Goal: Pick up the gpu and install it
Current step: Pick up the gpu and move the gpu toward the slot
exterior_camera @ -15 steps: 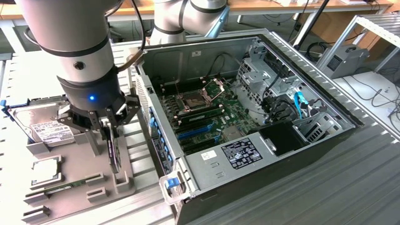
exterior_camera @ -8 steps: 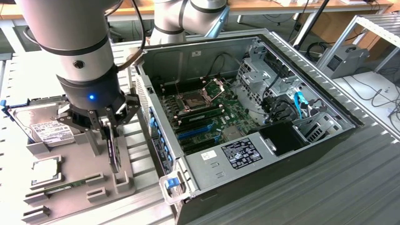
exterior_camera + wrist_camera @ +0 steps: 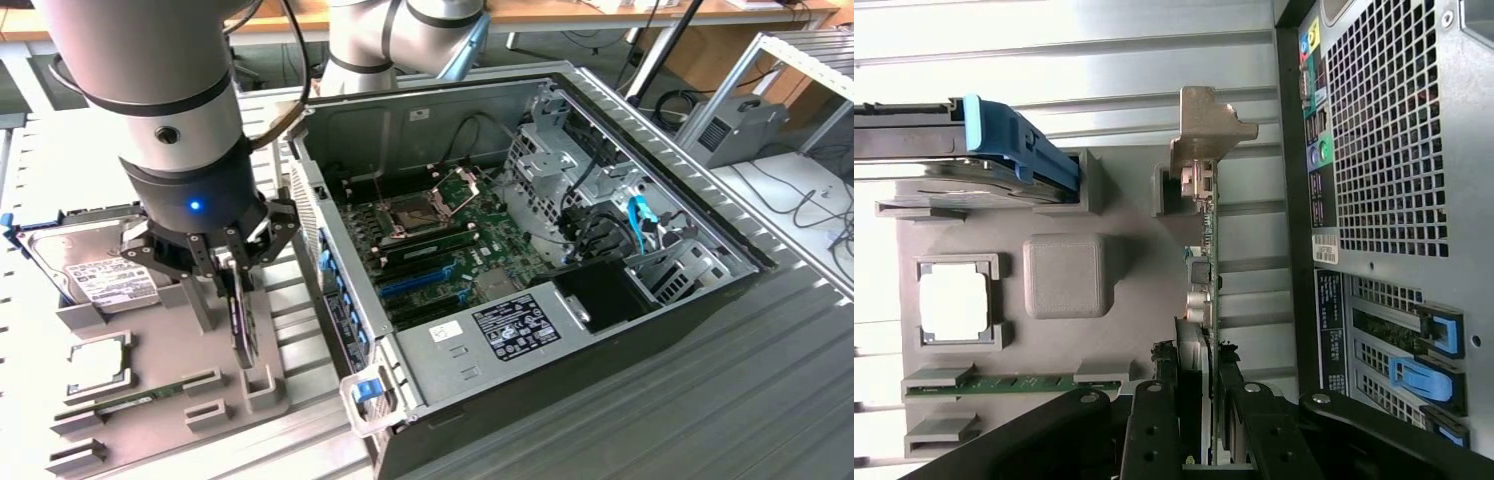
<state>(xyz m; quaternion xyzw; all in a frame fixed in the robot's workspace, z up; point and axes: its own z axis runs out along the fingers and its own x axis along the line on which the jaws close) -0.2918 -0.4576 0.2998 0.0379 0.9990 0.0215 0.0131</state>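
The gpu (image 3: 244, 320) (image 3: 1202, 230) hangs on edge directly beneath the hand (image 3: 223, 268) (image 3: 1196, 352), clear of the slots of the grey holder (image 3: 158, 335) (image 3: 1139, 300) on the table. The hand points straight down from a vertical arm, closed on the card's upper edge. The open computer case (image 3: 534, 210) sits just beside the hand, and the hard drive (image 3: 100, 270) lies on its other side.

Bright, even light fills the exterior view, with soft shadow inside the open grey-walled metal computer case (image 3: 400, 130) toward four o'clock. In the wrist view, glare whitens the ribbed silver metal surface (image 3: 1054, 50) and the black tool (image 3: 1199, 355) reads dark.
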